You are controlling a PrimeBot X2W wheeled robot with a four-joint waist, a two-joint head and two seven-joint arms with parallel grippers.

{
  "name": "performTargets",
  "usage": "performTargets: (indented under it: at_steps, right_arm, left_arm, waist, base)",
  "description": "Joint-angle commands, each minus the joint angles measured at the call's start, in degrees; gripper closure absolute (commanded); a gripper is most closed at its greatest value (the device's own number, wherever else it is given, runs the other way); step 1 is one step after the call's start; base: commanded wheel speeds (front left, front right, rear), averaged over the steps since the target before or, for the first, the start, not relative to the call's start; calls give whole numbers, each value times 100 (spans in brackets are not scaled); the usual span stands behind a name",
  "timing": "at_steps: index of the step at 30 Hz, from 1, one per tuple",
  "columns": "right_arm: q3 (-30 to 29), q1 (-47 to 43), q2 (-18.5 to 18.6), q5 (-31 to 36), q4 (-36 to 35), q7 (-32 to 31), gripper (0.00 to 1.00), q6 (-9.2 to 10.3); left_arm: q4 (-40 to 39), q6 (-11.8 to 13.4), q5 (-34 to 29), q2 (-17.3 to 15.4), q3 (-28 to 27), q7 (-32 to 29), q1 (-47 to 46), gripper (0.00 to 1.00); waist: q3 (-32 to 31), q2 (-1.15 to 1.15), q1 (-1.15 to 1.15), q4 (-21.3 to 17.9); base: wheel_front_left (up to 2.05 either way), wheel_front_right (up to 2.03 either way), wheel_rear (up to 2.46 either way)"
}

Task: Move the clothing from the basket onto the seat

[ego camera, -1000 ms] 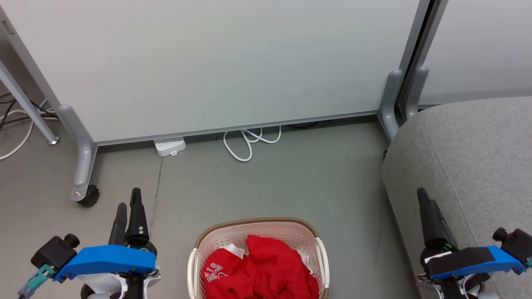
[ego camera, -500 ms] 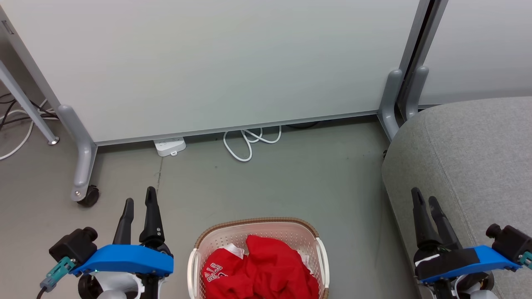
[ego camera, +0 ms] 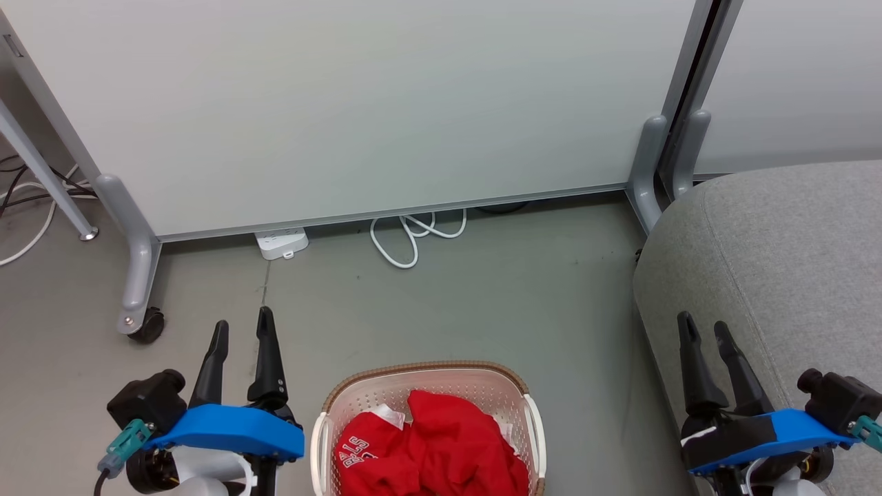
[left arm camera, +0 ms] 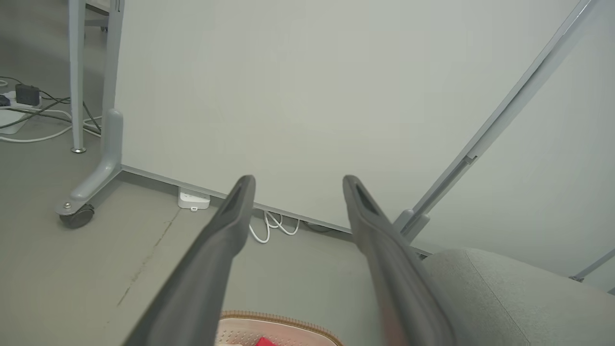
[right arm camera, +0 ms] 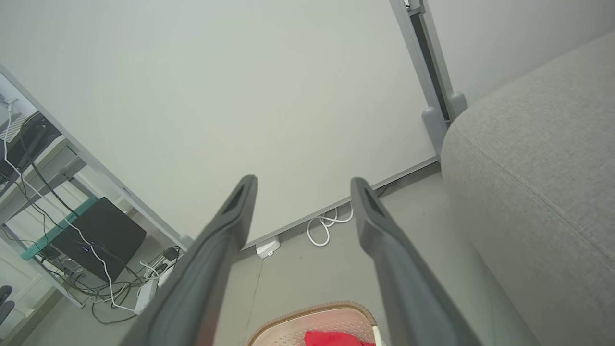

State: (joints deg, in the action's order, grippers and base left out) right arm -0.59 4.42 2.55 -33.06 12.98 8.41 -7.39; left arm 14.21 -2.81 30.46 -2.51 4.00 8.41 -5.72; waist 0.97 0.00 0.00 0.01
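**Item 1. Clothing.** Bright red soft fabric garments, one with white block lettering. They are heaped inside the basket at the bottom centre of the head view. None has been lifted out and nothing touches them. They lie as they did a second ago.

**Item 2. Basket.** Cream-white perforated plastic laundry basket with a brown woven-look rim and white side handles. It stands on the grey floor, between the two grippers. It has not moved.

**Item 3. Seat.** Large light grey fabric-upholstered cushion at the right, near the basket but apart from it. The part in view carries no garment.

**Item 4. Left gripper.** Two long dark fingers, spread wide with nothing between them. Over the last second it has drifted inward and now sits just beside the basket's left handle. Its fingers, seen almost edge-on before, now show a clear gap. This is probably a turn of the wrist, not a fresh opening.

**Item 5. Right gripper.** Also spread and empty, in front of the seat's near edge. It has stayed in place but turned likewise.

**Item 6. Surroundings.** Pale partition panel on castered legs. A white power strip and a looped white cable lie at its foot.

**Status.** The left arm appears to be closing on the basket for a first pick. The transfer has not begun.
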Motion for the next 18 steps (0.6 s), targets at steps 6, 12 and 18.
performTargets:
  at_steps: [6,12,18]
  right_arm:
    - [-22,78,41,443,-49,124,0,-11]
    - [-17,70,42,767,-17,207,0,-11]
    - [3,37,44,1072,-8,290,0,-12]
  left_arm:
    - [-26,40,-454,-42,83,126,-137,0]
    - [-7,51,-786,-43,155,207,-130,0]
    - [20,38,-1102,-44,189,291,-120,0]
  waist:
    - [4,0,0,-3]
    - [5,0,0,-1]
    - [-2,0,0,0]
  base:
    - [0,0,0]
    - [0,0,0]
    - [0,0,0]
